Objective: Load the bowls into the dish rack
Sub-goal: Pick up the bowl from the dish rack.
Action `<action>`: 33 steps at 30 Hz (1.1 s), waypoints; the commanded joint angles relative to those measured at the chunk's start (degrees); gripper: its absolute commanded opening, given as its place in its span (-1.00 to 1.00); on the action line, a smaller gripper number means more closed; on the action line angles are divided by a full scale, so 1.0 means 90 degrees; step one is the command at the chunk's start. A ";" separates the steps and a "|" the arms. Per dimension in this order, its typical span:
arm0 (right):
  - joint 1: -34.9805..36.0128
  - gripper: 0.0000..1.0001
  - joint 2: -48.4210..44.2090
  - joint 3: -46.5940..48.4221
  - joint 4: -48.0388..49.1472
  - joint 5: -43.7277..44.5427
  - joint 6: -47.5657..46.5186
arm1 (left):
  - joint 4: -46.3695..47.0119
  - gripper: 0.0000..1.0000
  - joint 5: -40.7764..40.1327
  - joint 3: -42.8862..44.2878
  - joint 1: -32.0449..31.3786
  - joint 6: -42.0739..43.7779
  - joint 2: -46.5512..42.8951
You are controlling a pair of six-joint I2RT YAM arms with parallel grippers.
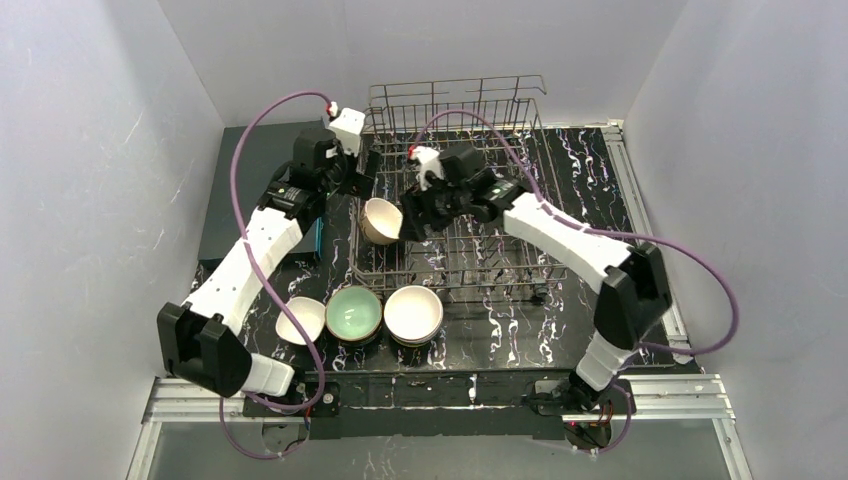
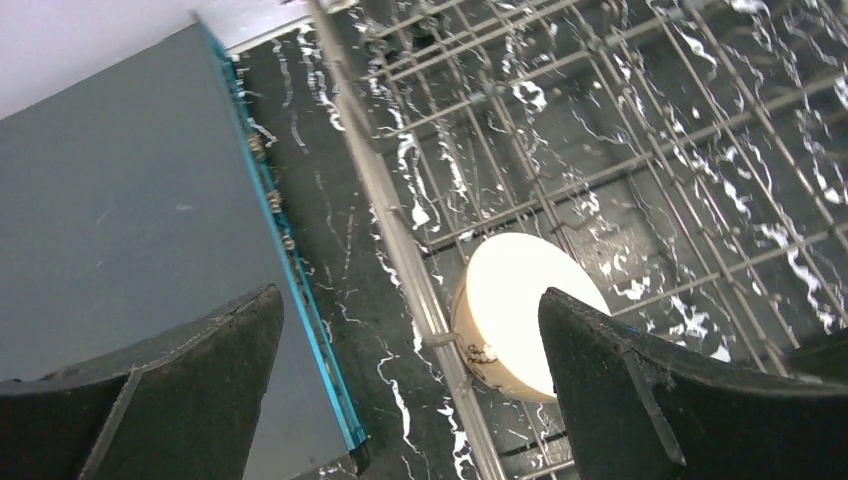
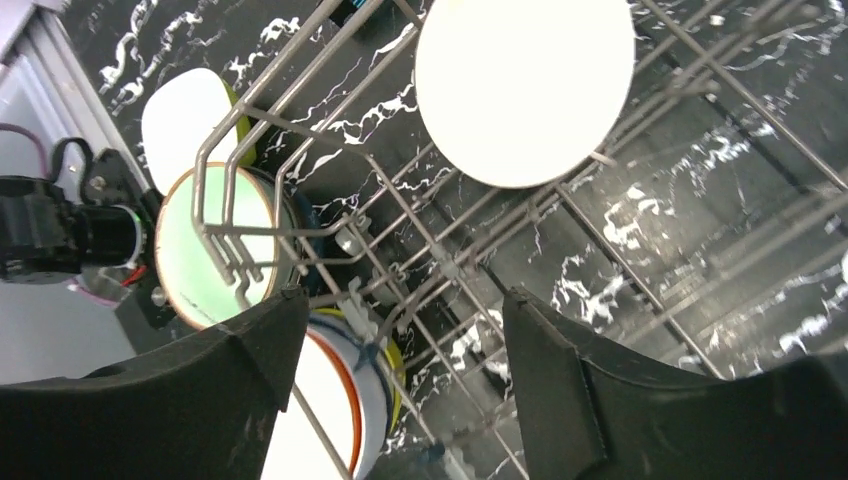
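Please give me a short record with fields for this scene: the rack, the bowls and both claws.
dish rack: holds one bowl
peach-tan bowl: on its side, at the rack's left side, not held
outside, in front of the rack: white bowl, mint green bowl, cream bowl
left claw: open, empty
right claw: open, empty

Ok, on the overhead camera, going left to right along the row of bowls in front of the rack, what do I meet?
tilted white bowl → mint green bowl → cream-white bowl
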 commanded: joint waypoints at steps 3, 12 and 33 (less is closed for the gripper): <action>0.0494 0.44 0.1155 0.1003 0.0145 0.0784 -0.0477 | -0.0201 0.96 -0.0616 0.0244 0.0578 -0.1262 -0.0427; 0.0744 0.33 0.2293 0.1920 0.0246 0.1023 -0.0704 | -0.0308 0.96 0.0464 0.0414 0.1146 -0.2179 -0.0138; 0.1051 -0.97 0.3053 0.2755 0.0025 0.1006 -0.1387 | 0.0137 0.96 0.2044 0.0295 0.1921 -0.3129 -0.0030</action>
